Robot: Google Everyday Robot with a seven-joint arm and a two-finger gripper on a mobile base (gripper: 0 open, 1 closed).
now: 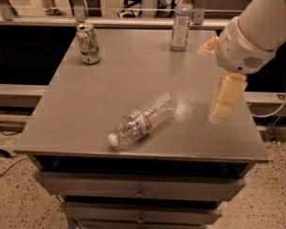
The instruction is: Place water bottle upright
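Observation:
The water bottle [144, 119] is a clear ribbed plastic bottle with a red, white and blue label band. It lies on its side near the front middle of the grey table [100, 80], with its white cap [113, 140] pointing to the front left. My gripper [209, 82] hangs over the right part of the table, to the right of the bottle and apart from it. One cream finger [225, 97] points down and the other [207, 46] shows further back. The gripper is open and holds nothing.
A green-and-white soda can [88, 43] stands at the back left. A taller smooth bottle with a pale label [181, 20] stands at the back middle. Drawers [140, 192] sit under the table's front edge. A rail runs behind the table.

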